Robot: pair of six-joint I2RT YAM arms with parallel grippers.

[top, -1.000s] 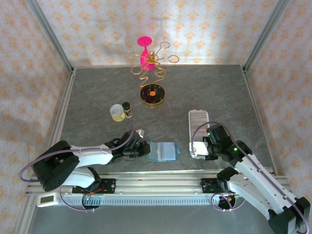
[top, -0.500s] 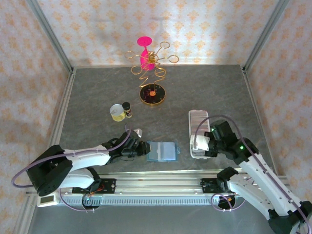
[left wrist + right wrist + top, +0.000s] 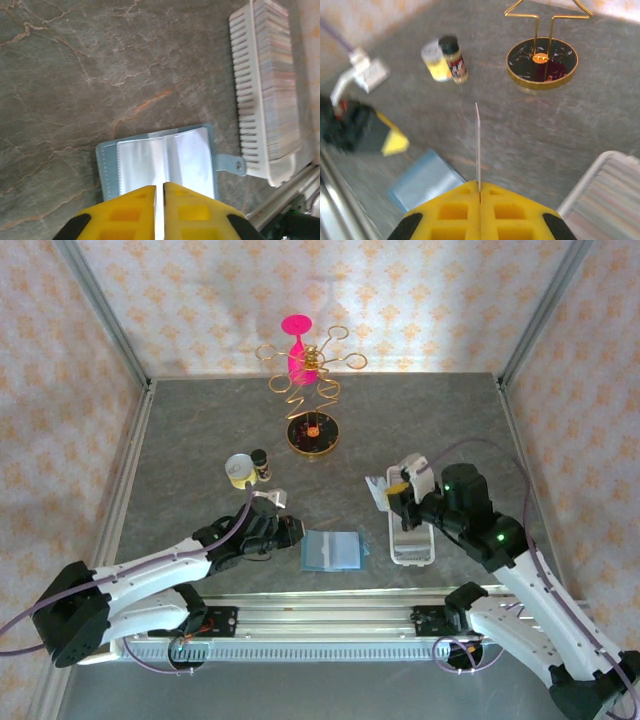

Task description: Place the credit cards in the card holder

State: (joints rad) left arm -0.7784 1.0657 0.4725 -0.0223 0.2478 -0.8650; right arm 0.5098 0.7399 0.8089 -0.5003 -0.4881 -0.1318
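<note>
**A:** Why was the right gripper (image 3: 397, 495) raised over the desk (image 3: 200, 420) rather than resting on it?

**B:** Its fingers were clamped on a credit card (image 3: 478, 145), held upright so that one thin edge faced the wrist camera. I had just lifted it out of the white basket, to go into the teal wallet. The basket lay on the desk just beside that gripper, close to the front rail.

**A:** And how did the basket lie?

**B:** Its long side ran away from the arms. From the left wrist it looked packed with card edges along most of its length.

**A:** What about the left gripper (image 3: 293, 533)?

**B:** It was low, at the left edge of the open teal wallet (image 3: 333, 550). Its fingers were drawn nearly together, with only a slit between them. They held neither a sleeve nor a card. That spot would suit steadying the wallet or working at its clear sleeves.

**A:** Was anything in the way?

**B:** No. The small jar (image 3: 238, 470) and dark bottle (image 3: 261, 464) stood together further back, and the gold wire stand (image 3: 312, 430) was beyond them, well apart from the basket.
</note>
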